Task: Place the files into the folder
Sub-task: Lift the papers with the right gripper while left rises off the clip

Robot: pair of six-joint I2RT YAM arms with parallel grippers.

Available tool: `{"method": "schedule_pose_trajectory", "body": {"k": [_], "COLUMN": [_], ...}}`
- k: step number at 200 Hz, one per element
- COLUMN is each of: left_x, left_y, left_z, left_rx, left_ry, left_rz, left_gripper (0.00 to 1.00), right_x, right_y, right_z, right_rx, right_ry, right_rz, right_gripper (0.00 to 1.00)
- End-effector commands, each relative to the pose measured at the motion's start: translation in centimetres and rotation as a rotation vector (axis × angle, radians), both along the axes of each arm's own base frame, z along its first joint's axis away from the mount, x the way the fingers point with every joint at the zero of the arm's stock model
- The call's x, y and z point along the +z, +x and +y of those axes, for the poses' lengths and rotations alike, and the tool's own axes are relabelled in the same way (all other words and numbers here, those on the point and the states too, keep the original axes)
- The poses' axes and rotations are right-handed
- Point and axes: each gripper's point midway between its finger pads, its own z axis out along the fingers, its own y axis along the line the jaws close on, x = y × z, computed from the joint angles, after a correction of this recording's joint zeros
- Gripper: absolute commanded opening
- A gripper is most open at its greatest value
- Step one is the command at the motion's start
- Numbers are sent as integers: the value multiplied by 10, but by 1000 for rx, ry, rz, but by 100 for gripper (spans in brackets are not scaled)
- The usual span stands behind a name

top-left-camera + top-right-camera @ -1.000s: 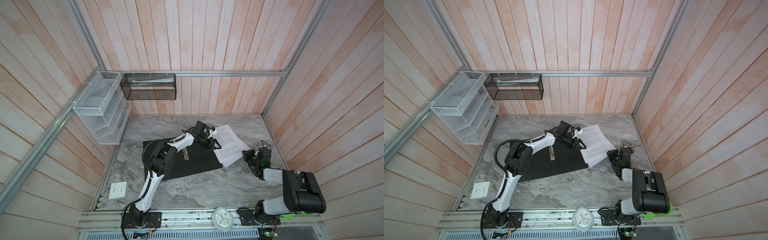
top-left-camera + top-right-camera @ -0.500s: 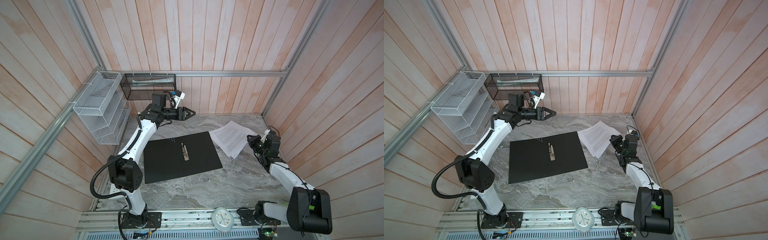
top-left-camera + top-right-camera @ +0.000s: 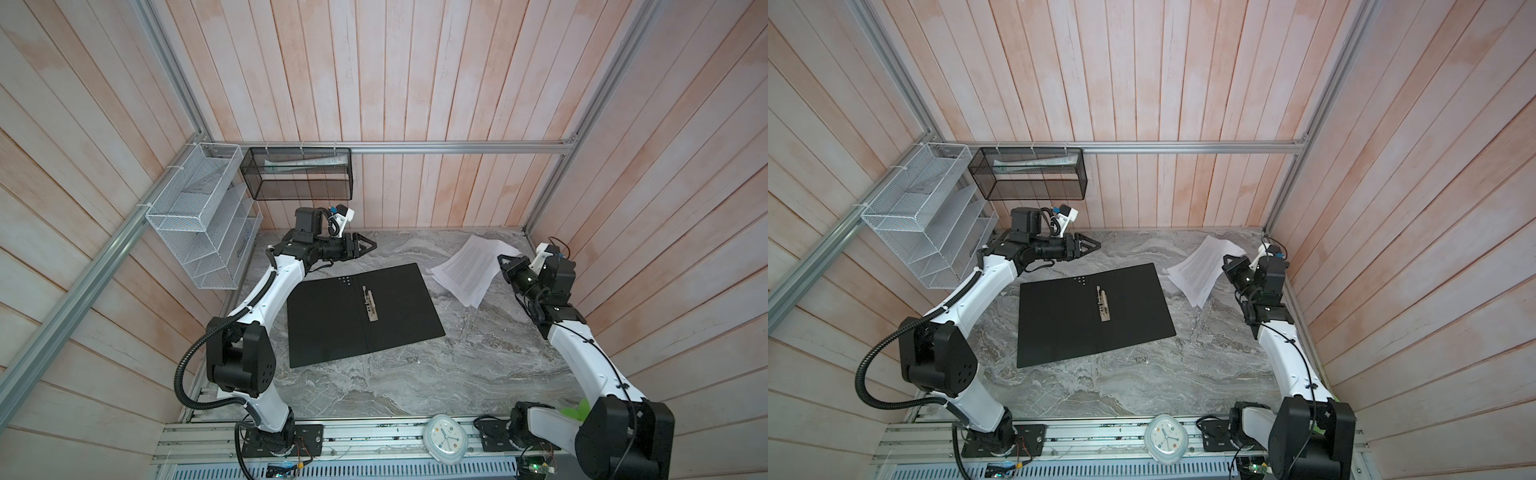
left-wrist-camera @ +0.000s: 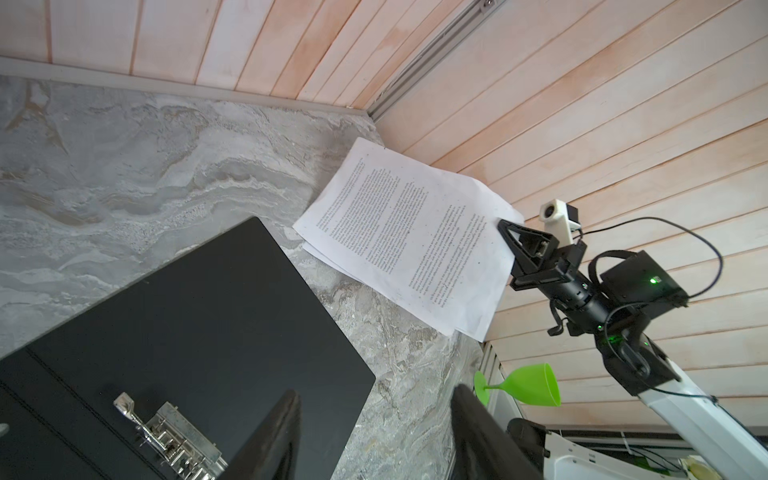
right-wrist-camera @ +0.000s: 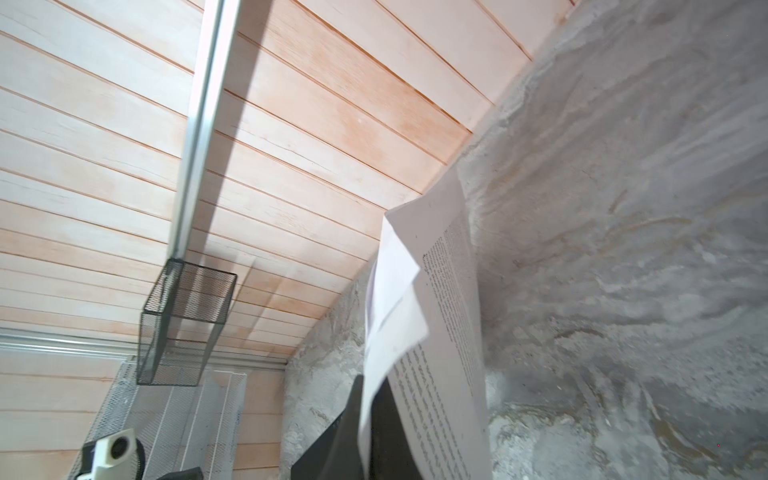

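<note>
Right gripper (image 4: 502,226) is clamped on the far right edge of the files (image 3: 469,270), at the far right of the table (image 3: 415,374), close to the right wall. The sheets slope down toward the folder (image 3: 361,316), printed side up. I cannot tell whether their low corner touches the marble. In the right wrist view the files (image 5: 440,332) fan apart, with one sheet curling off the rest. The folder lies open and flat at mid-table, black inside up, in both top views (image 3: 1092,311). The metal clip (image 3: 370,305) sits on the spine toward the far edge. A strip of bare marble separates the folder's right edge from the low edge of the paper. Left gripper (image 3: 374,246) hangs above the table near the middle of the folder's far edge, pointing right. In the left wrist view its fingers (image 4: 291,415) stand apart with only table and folder corner showing between them, so it is open and empty. The left forearm runs along the folder's left side. Black mesh basket (image 3: 301,174) hangs on the far wall, just above that gripper. White wire rack (image 3: 199,224) is on the left wall. Clock (image 3: 444,438) lies on the near rail. Green plastic goblet (image 4: 528,384) stands upright by the right arm's base.
</note>
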Motion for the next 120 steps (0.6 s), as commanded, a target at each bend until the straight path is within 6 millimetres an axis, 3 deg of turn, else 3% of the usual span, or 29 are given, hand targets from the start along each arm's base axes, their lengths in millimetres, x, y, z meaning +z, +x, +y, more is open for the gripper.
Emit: {"method": "schedule_pose_trajectory", "body": {"k": [1,30,62,120], "left_x": [14,2,-9,0], "left_y": [1,-4,-12,-12], "left_z": [11,17,19,30], "left_rx": [52,73,93,129], "left_ry": [-25,-52,-86,-96], "left_rz": [-45,-19,7,-20], "left_gripper": [61,62,74,74], "right_x": [24,47,70,111], "right_y": [-5,-6,-4,1], "right_z": [5,11,24,69], "right_rx": [28,48,78,164], "right_ry": [-1,9,19,54], "right_rz": [-26,-65,-104,-172], "right_gripper": [0,0,0,0]}}
